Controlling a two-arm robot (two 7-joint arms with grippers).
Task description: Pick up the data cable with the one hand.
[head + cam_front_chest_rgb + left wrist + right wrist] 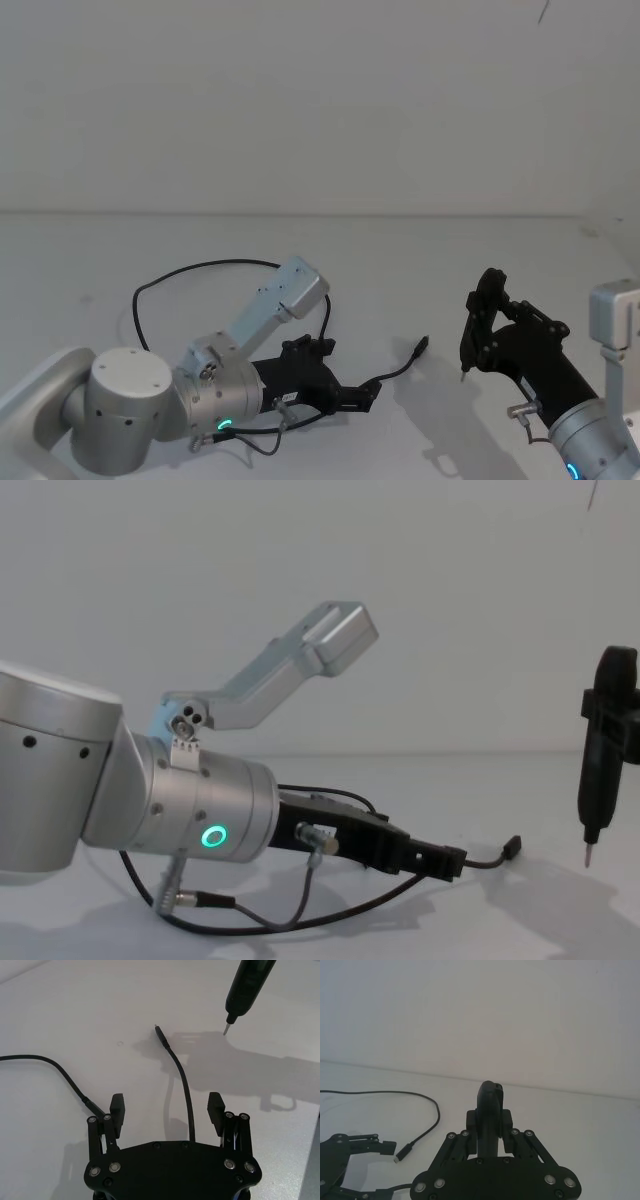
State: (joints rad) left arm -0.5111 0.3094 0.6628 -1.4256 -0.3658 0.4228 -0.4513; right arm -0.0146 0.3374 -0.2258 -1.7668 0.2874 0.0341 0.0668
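The data cable [200, 266] is a thin black cord looping over the white table, and its small plug [421, 347] lies free between the two arms. My left gripper [368, 396], the one hand, sits low over the table with its fingers [117, 1107] spread wide. The cable [186, 1095] runs out between them, closer to one finger, and ends at the plug [160, 1036]. From the side, the left gripper [440, 862] stops just short of the plug [514, 846]. My right gripper [489, 1122] is shut on a slim black stick tool [478, 325], held upright with its pale tip [587, 858] above the table.
A short grey wire with metal plugs [305, 890] hangs under my left wrist. Another stretch of the black cord [55, 1067] lies beside the left fingers. The white table meets a plain wall [320, 100] at the back. A small mark [119, 1043] is on the tabletop.
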